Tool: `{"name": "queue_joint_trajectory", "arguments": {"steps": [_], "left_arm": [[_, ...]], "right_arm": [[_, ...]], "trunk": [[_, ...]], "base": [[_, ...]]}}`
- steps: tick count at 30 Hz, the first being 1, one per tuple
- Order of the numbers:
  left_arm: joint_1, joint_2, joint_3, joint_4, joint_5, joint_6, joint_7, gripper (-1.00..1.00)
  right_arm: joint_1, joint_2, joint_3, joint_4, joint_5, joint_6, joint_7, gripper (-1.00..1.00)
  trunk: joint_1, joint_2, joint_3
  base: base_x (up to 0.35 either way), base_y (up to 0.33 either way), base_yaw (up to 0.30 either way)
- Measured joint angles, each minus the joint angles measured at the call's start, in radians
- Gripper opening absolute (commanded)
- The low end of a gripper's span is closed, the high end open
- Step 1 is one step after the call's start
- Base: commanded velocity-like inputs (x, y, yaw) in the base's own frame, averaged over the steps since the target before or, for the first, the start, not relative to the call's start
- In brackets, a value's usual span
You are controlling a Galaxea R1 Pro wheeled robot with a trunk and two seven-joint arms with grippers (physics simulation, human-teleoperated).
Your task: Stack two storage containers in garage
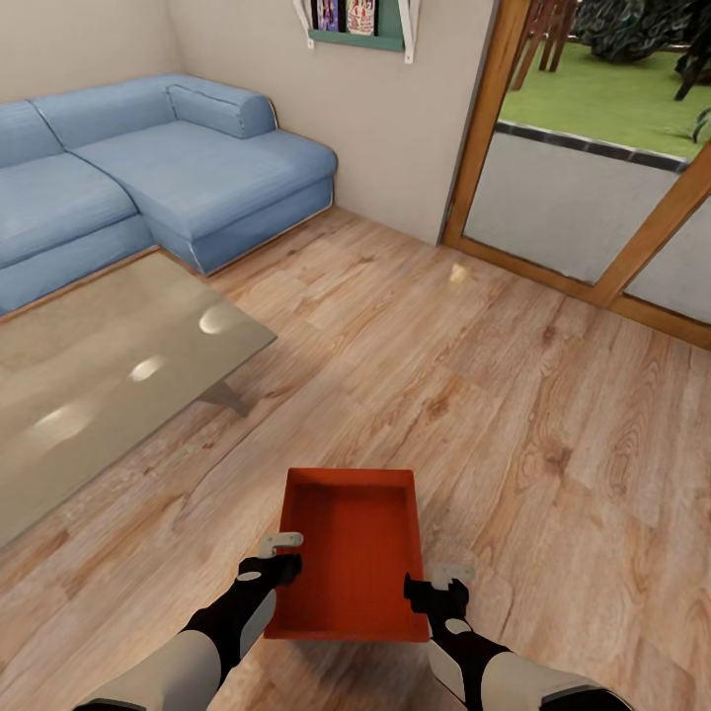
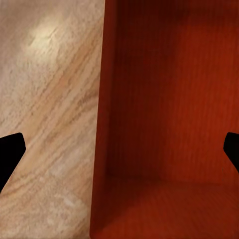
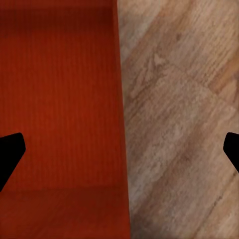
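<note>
Low in front of the robot, a red-orange bin sits between its two grippers, above the pale plank floor of the living room. The left gripper is at the bin's left wall near the close end, one finger outside and one inside; in the left wrist view the dark fingertips stand wide apart at either edge, with the wall running between them and the ribbed inside of the bin beyond. The right gripper straddles the right wall the same way, jaws spread, with its fingertips far apart in the right wrist view and the bin's wall between them. Whether either one actually presses on a wall, I cannot tell. The bin is open-topped and empty, its long side pointing away from the robot.

Off to the left stands a glass coffee table, and behind it a blue sofa against the cream wall. A wood-framed glass door is at the right, grass outside.
</note>
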Motion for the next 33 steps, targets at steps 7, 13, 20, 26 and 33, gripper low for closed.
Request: {"name": "queue_joint_trajectory", "arguments": {"steps": [7,13,20,26,33], "left_arm": [[0.000,0.000,0.001,0.000,0.000,0.000,0.000,1.00],[0.000,0.001,0.001,0.001,0.000,0.000,0.000,1.00],[0.000,0.002,0.001,0.000,0.000,0.000,0.000,1.00],[0.000,0.002,0.001,0.001,0.000,0.000,0.000,1.00],[0.000,0.002,0.001,0.003,0.000,0.000,0.000,1.00]], "right_arm": [[0.000,0.000,0.000,0.000,0.000,0.000,0.000,1.00],[0.000,0.000,0.000,0.000,0.000,0.000,0.000,1.00],[0.000,0.000,0.000,0.000,0.000,0.000,0.000,1.00],[0.000,0.000,0.000,0.000,0.000,0.000,-0.001,1.00],[0.000,0.000,0.000,0.000,-0.001,-0.001,-0.001,1.00]], "trunk": [[0.000,0.000,-0.007],[0.000,0.000,-0.017],[0.000,0.000,-0.027],[0.000,0.000,-0.037],[0.000,0.000,-0.041]], "base": [[0.000,0.000,0.000],[0.000,0.000,0.000],[0.000,0.000,0.000],[0.000,0.000,0.000],[0.000,0.000,0.000]]}}
